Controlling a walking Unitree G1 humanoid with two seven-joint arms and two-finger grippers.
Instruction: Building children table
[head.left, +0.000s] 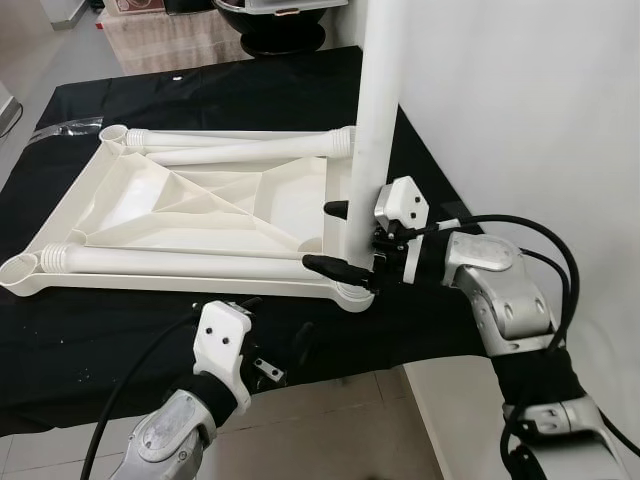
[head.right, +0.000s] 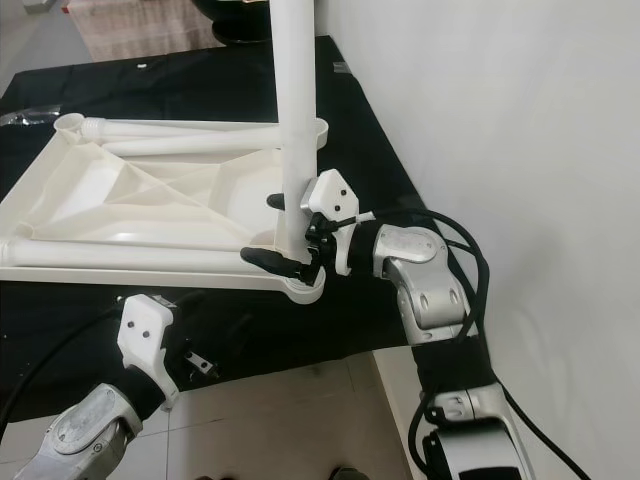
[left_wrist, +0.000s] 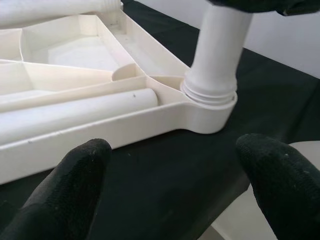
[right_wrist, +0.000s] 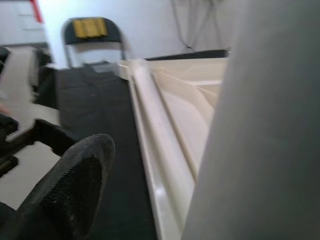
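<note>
Lying: the white tabletop (head.left: 190, 215) sits upside down on the black cloth (head.left: 240, 85), ribs upward.
Standing leg: one white leg (head.left: 378, 120) stands upright in the corner socket (left_wrist: 209, 107) nearest the robot's right.
Loose legs: three more legs (head.left: 180, 262) lie flat inside the tabletop along its near and far edges.
Right gripper (head.left: 345, 240): its black fingers (head.left: 330, 266) are open around the standing leg just above the socket.
Left gripper (left_wrist: 175, 185): fingers spread apart, hovering over the cloth's near edge, near the socket but apart from it.
Writing: none legible; the yellow patch on the chair (right_wrist: 92, 32) is too blurred to read.
</note>
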